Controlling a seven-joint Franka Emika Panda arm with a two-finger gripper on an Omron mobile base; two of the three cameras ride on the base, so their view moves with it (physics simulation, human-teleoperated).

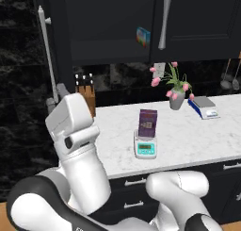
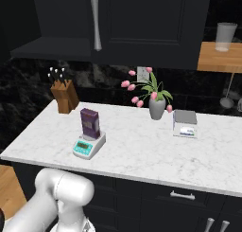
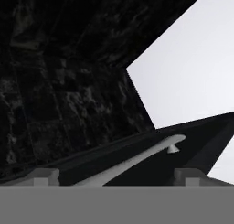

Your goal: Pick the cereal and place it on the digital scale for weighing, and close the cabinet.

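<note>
The purple cereal (image 1: 147,123) (image 2: 89,122) stands upright on the teal-and-white digital scale (image 1: 145,148) (image 2: 88,146) near the counter's front. Above, the black cabinet (image 1: 113,22) (image 2: 142,22) has its left door (image 1: 55,46) swung out toward me and its right door shut. My gripper (image 1: 56,97) (image 3: 116,177) is open, up by the lower end of that open door. In the hand view the door's silver bar handle (image 3: 137,160) runs slantwise just ahead of the two fingertips (image 3: 45,175), and nothing is held.
A light-blue box (image 1: 142,36) sits inside the cabinet. On the marble counter (image 1: 188,140) (image 2: 142,155) are a knife block (image 1: 86,95) (image 2: 65,96), a vase of pink flowers (image 1: 176,95) (image 2: 157,105) and a second scale (image 1: 204,107) (image 2: 185,123). Drawers run below.
</note>
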